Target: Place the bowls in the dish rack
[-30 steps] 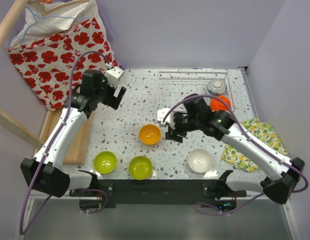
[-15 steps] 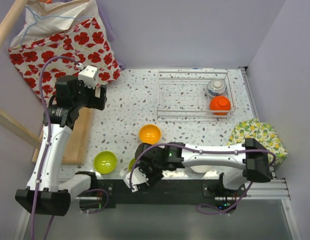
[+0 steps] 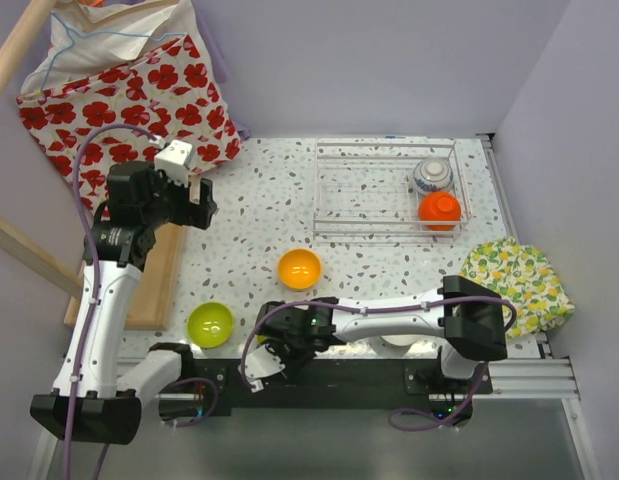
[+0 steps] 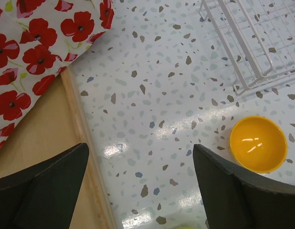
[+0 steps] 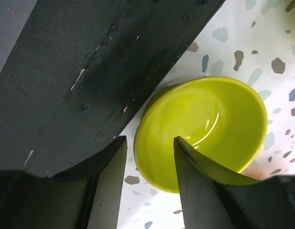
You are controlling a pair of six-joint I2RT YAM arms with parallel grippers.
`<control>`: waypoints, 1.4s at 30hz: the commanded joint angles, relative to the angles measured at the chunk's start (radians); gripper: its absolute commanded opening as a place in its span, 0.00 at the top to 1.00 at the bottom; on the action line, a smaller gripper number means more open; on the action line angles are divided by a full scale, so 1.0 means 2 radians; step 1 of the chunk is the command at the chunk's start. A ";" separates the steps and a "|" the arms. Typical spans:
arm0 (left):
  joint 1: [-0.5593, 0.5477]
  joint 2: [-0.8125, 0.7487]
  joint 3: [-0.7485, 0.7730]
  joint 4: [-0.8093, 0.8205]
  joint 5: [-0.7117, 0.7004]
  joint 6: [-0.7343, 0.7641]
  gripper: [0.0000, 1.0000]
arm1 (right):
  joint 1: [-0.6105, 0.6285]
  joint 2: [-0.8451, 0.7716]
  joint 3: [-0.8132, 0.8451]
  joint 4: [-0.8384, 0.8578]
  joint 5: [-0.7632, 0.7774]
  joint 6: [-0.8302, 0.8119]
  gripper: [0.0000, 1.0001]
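My right gripper point(image 5: 149, 143) is open, low at the table's near edge, its jaws straddling the rim of a lime green bowl point(image 5: 209, 119): one finger inside, one outside with a gap. From above, my right gripper point(image 3: 279, 345) covers that bowl. A second lime green bowl point(image 3: 209, 323) sits to its left and an orange-yellow bowl point(image 3: 300, 268) farther back. The right arm partly covers a white bowl point(image 3: 394, 341). The dish rack point(image 3: 316, 190) holds a blue-patterned bowl point(image 3: 432, 175) and a red-orange bowl point(image 3: 439, 209). My left gripper point(image 3: 201, 205) hangs open and empty, high at the left.
A flat wooden tray point(image 3: 154, 285) lies along the table's left edge, with a poppy-print bag point(image 3: 119, 110) behind it. A lemon-print cloth point(image 3: 514, 285) lies at the right, near the rack. The right arm stretches across the near edge.
The right arm swung from beside the rack down to the near edge, onto the lime green bowl, and its jaws have narrowed. The left arm drew back to the left.
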 commanded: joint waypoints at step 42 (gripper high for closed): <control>-0.162 0.192 0.117 0.127 -0.051 0.061 1.00 | -0.520 -0.040 0.269 0.147 -0.196 0.506 1.00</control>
